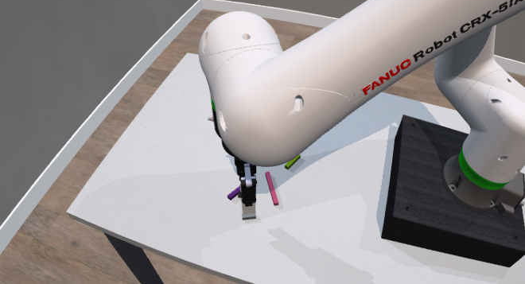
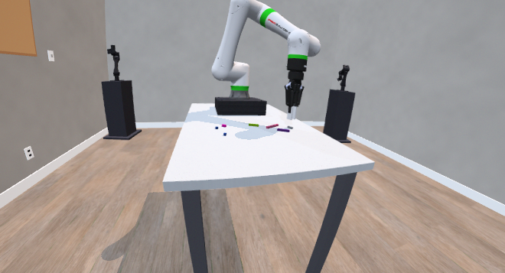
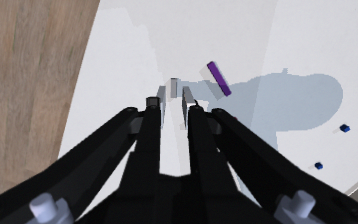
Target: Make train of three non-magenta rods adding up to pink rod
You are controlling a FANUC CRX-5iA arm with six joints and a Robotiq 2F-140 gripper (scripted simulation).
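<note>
My gripper points down above the table with its fingers a narrow gap apart and nothing between them. A grey rod lies on the table below and just beyond the fingertips in the wrist view. A purple rod lies beside it at a slant. The pink rod lies near the gripper, mostly hidden in the wrist view. A lime rod lies beyond it. One blue rod, another blue rod and a magenta rod lie farther off.
The black robot base block stands on the white table. The arm hides part of the table in the top view. A table edge runs left of the gripper in the wrist view.
</note>
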